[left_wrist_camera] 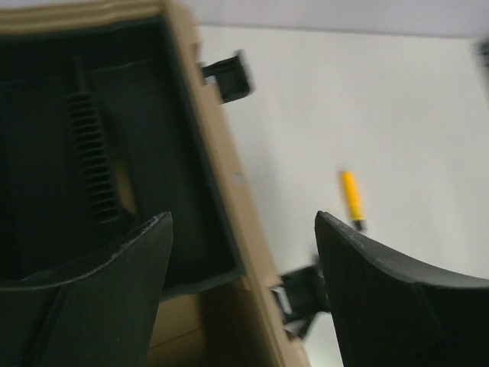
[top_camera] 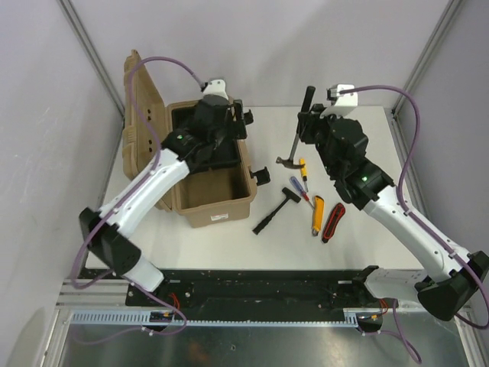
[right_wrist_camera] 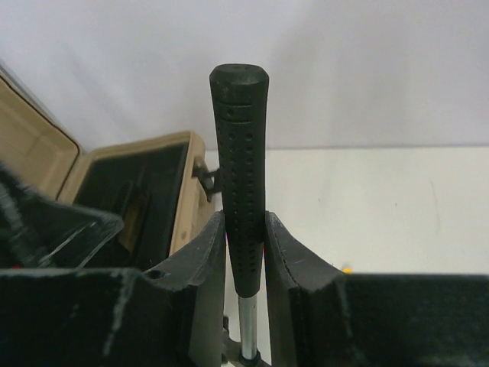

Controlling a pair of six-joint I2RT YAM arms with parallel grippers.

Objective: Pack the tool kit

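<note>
The tool kit's tan toolbox [top_camera: 229, 200] stands open at the left, its lid [top_camera: 134, 115] upright and a black inner tray [left_wrist_camera: 92, 153] inside. My left gripper [top_camera: 240, 122] hovers over the box's right wall [left_wrist_camera: 229, 206], open, nothing between its fingers [left_wrist_camera: 122, 283]. My right gripper [top_camera: 309, 126] is shut on the hammer's black handle [right_wrist_camera: 241, 168], holding it upright with the steel head [top_camera: 289, 162] hanging low above the table. Two screwdrivers [top_camera: 299, 183], a black mallet [top_camera: 276, 208], the yellow knife [top_camera: 317, 214] and the red-black handled tool [top_camera: 333, 222] lie on the table right of the box.
Black latches [left_wrist_camera: 229, 75] stick out from the box's right side. Grey walls enclose the white table [top_camera: 367, 229] at the back and sides. The arm bases and a metal rail [top_camera: 252, 294] run along the near edge.
</note>
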